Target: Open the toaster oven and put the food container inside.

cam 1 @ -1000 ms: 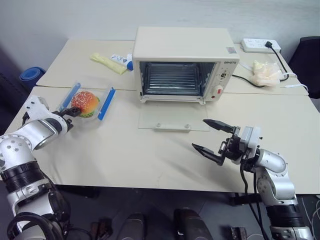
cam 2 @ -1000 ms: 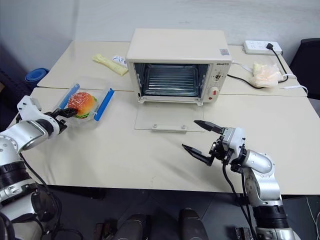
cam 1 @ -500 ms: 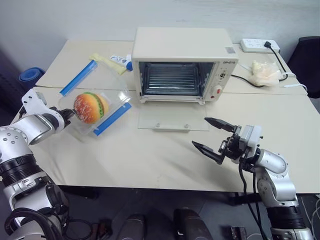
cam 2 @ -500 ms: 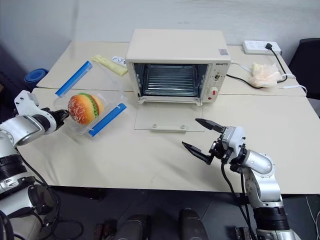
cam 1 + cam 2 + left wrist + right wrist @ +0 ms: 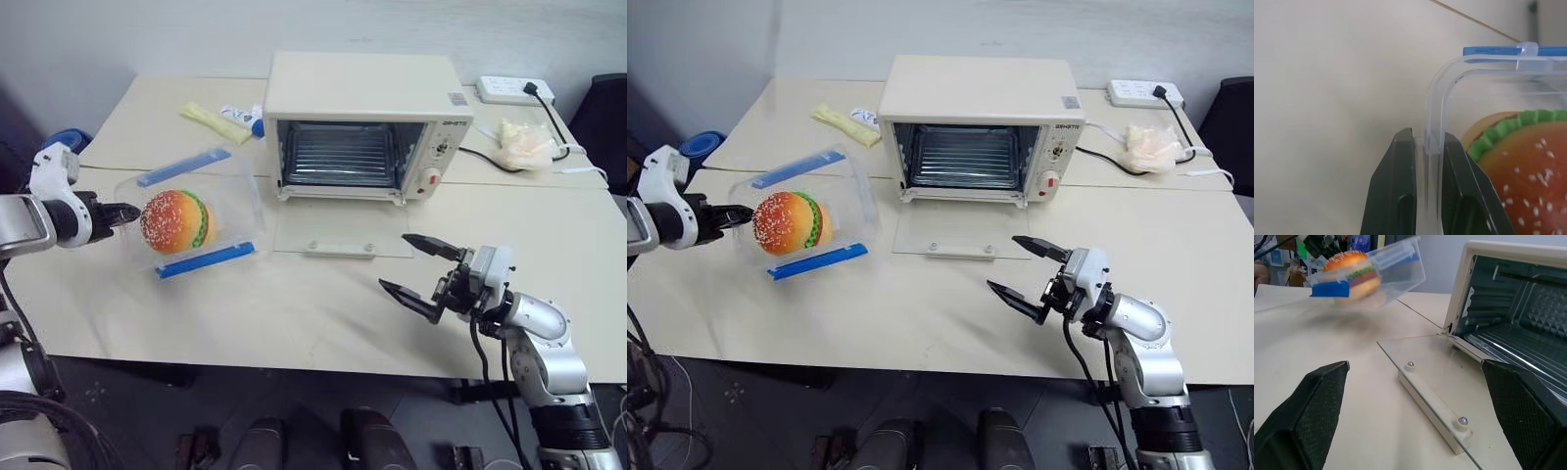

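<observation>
The cream-white toaster oven (image 5: 367,98) stands at the back middle of the table, its glass door (image 5: 341,235) folded down flat and the rack inside bare. The food container (image 5: 196,220), clear with blue clips and a toy hamburger inside, hangs tipped on its side above the table, left of the oven. My left gripper (image 5: 122,211) is shut on the container's clear rim (image 5: 1432,147), pinching it between both fingers. My right gripper (image 5: 395,261) stands open and empty in front of the oven door, a little to its right.
A yellow packet (image 5: 211,122) and a small tube lie behind the container near the oven's left side. A power strip (image 5: 514,90) with a black cable and a crumpled plastic bag (image 5: 524,142) sit at the back right. A seam splits the back and front tables.
The left gripper closed on the container's rim and lifted it off the table, turning it from lying flat onto its side. The right arm has stayed still.
</observation>
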You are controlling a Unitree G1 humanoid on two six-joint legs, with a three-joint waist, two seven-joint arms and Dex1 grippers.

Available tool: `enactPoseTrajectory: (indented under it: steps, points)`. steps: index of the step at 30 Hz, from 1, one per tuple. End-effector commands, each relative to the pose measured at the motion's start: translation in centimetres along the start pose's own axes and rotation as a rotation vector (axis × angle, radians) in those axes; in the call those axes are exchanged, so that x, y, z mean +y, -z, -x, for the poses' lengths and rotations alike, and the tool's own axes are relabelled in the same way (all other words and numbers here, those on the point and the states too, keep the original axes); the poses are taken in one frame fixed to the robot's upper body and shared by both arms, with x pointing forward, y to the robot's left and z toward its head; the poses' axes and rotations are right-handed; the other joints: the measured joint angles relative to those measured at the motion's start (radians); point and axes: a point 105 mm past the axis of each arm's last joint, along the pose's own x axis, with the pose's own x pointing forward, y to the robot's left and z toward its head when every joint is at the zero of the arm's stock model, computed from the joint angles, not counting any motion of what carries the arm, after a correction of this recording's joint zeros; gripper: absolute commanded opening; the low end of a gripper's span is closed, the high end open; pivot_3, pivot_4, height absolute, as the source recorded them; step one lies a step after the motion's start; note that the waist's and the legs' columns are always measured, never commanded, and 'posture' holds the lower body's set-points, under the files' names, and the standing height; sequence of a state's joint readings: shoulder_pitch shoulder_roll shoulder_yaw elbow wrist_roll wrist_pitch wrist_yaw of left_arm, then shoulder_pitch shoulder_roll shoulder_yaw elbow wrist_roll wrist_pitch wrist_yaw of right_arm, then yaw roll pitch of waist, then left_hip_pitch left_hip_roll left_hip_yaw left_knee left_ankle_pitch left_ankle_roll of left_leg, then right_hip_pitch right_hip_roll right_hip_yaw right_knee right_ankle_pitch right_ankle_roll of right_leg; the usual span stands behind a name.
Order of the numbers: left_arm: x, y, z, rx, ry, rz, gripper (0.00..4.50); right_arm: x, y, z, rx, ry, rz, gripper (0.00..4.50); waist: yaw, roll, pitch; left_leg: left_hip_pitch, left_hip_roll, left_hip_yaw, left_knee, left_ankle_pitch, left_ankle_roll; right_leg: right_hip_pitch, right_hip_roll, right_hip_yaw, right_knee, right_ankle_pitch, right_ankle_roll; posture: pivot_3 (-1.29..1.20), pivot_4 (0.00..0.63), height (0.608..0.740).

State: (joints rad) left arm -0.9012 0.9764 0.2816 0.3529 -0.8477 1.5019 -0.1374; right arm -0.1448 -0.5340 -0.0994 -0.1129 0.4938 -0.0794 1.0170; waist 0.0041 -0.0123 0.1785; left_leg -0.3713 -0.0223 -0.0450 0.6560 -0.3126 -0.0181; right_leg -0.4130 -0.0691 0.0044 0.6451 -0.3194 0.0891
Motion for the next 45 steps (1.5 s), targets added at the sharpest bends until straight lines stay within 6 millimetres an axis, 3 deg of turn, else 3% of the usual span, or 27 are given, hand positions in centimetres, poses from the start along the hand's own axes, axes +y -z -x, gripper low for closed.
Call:
enactPoseTrajectory:
  steps: [1, 8, 14, 20, 31, 45]
  points:
    - [-2.7, -0.6, -0.5, 0.056, 0.067, -0.089, 0.25, -0.4, -1.0, 1.3, 0.004, 0.030, 0.026, 4.50, 0.001, 0.000, 0.000, 0.000, 0.000, 0.000, 0.000, 0.000, 0.000, 0.001, 0.000, 0.000, -0.001, 0.000, 0.000, 0.00, 0.150, 0.740]
    - [-8.4, -2.7, -4.5, 0.018, 0.167, -0.129, 0.25, 0.5, -0.9, 2.5, 0.031, 0.089, 0.007, 4.50, 0.005, -0.001, 0.001, -0.001, 0.000, 0.002, 0.001, 0.000, 0.001, 0.000, 0.001, 0.001, 0.001, 0.000, 0.000, 0.00, 0.150, 0.740]
    - [-13.2, -2.5, -6.9, 0.067, 0.220, -0.200, 0.25, 1.7, -1.0, 2.9, 0.035, 0.134, -0.009, 4.50, -0.007, -0.002, 0.001, -0.001, 0.001, 0.003, 0.001, 0.000, 0.001, -0.001, 0.002, 0.001, 0.001, 0.000, 0.000, 0.00, 0.150, 0.740]
    - [-16.3, -2.6, -8.7, 0.061, 0.222, -0.234, 0.25, 2.0, -1.1, 3.0, 0.027, 0.181, -0.014, 4.50, -0.004, -0.003, 0.002, -0.001, 0.001, 0.004, 0.001, 0.000, 0.001, -0.001, 0.002, 0.002, 0.001, 0.000, 0.001, 0.00, 0.150, 0.740]
    - [-18.2, -2.4, -11.3, 0.056, 0.169, -0.208, 0.25, 2.3, -1.3, 2.3, -0.008, 0.223, -0.012, 4.50, -0.001, -0.003, 0.002, 0.000, 0.001, 0.004, 0.002, 0.000, 0.000, -0.001, 0.003, 0.001, 0.001, 0.000, 0.001, 0.00, 0.150, 0.740]
    - [-18.6, -4.4, -9.8, -0.036, 0.268, -0.163, 4.47, 1.1, -1.8, 2.7, -0.016, 0.273, 0.010, 4.50, -0.005, -0.004, 0.002, 0.000, 0.001, 0.004, 0.002, 0.000, 0.000, -0.001, 0.003, 0.001, 0.002, 0.001, 0.001, 0.00, 0.150, 0.740]
